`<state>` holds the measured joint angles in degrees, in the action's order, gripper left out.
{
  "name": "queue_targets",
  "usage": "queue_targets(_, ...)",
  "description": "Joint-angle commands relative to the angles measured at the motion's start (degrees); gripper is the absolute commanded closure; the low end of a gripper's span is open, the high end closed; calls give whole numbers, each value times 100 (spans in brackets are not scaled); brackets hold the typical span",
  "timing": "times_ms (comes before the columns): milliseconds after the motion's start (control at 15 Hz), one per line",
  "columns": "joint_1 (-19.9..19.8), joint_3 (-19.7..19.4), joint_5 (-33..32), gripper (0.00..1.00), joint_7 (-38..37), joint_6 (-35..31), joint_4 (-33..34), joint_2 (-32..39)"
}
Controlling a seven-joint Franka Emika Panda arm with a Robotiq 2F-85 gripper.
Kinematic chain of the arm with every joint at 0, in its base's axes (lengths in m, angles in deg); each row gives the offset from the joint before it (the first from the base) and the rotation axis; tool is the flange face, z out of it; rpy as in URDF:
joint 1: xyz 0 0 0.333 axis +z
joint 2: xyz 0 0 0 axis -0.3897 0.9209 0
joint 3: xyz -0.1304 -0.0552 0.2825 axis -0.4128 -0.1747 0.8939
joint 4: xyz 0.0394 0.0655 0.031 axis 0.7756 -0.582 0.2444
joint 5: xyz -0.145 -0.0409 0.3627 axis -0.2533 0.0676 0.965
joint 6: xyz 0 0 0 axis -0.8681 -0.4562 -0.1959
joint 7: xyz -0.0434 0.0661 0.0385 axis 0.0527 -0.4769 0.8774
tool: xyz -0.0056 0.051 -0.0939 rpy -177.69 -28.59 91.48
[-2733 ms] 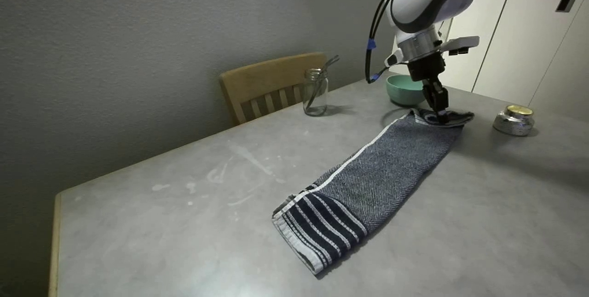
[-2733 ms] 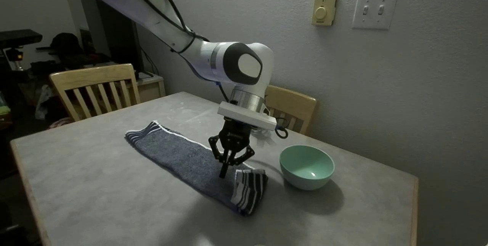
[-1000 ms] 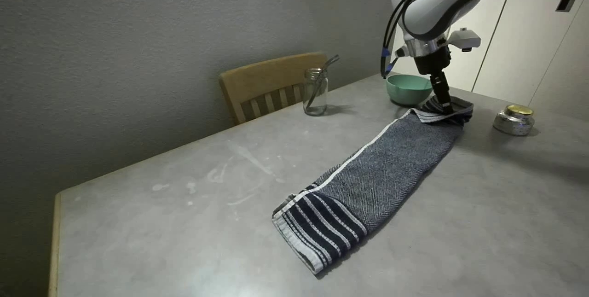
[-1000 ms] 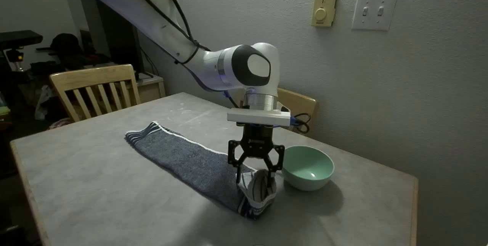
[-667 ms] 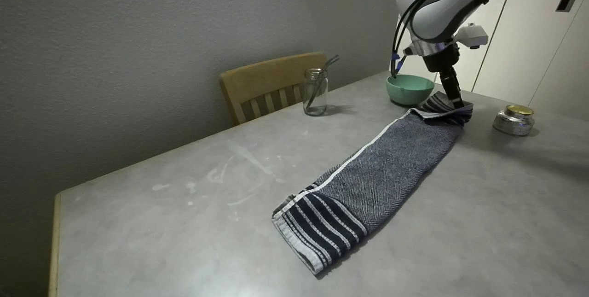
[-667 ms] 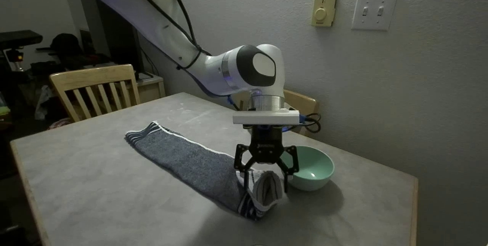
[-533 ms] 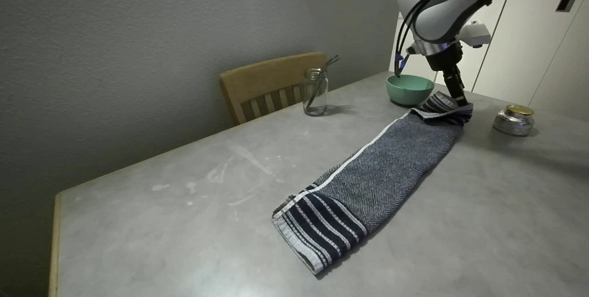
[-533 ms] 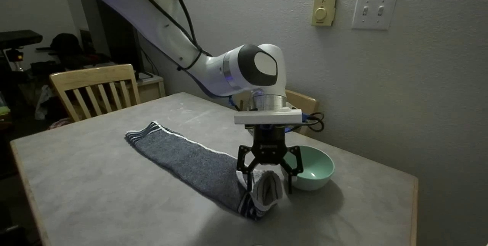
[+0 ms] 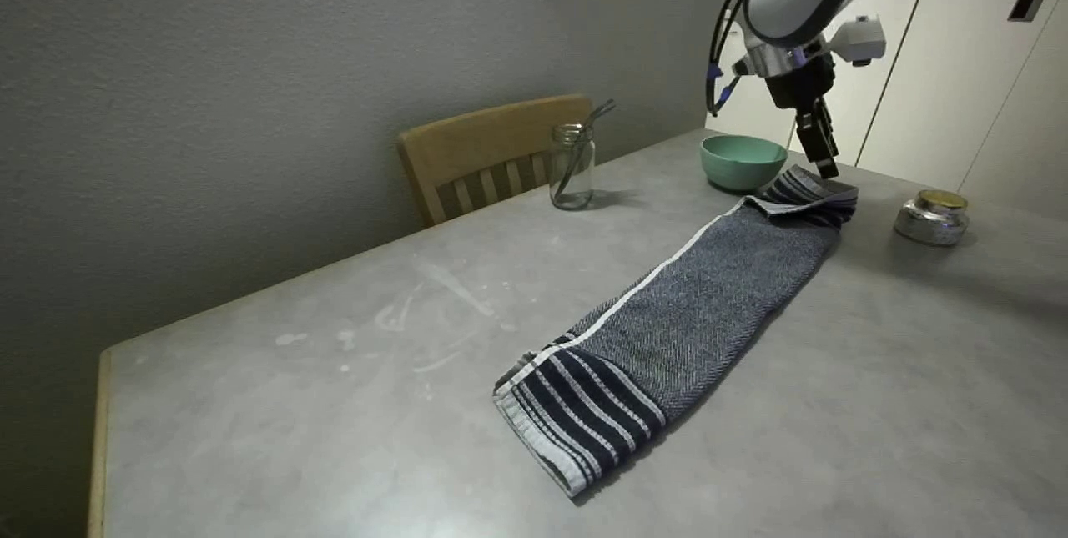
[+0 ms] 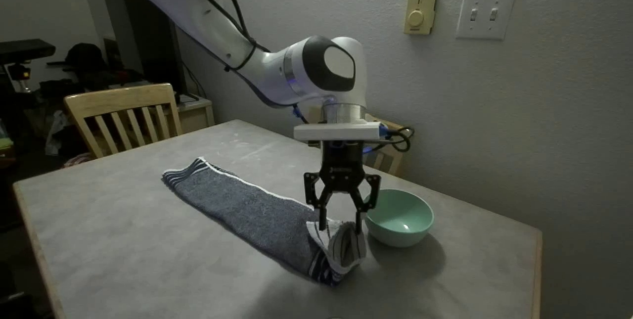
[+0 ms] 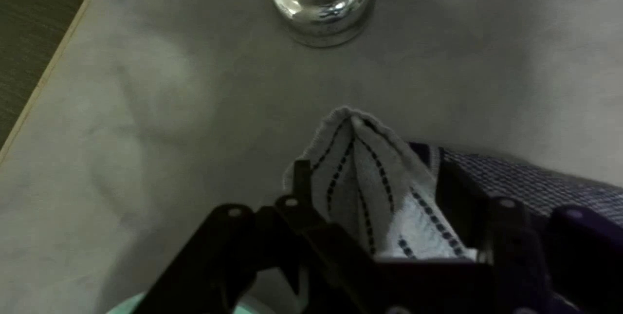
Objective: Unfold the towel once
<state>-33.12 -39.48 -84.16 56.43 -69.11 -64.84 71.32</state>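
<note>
End effector (image 10: 340,229) hovers, spread and empty! It should pinch the towel's (image 10: 247,207) curled flap (image 11: 370,182), easing it toward the table's (image 10: 148,240) edge.

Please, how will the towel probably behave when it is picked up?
The towel will probably hang floppy: its end by the bowl curls into loose folds. Its coarse weave suggests it should not slip easily. Most of its length lies flat, so it may drag on the table.
</note>
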Motion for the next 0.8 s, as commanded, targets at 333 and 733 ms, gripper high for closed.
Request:
queue_targets(333,-504,666,1789,98,737,766,-510,-812)
queue_targets(733,-822,617,2564,100,1247,945,-704,-504)
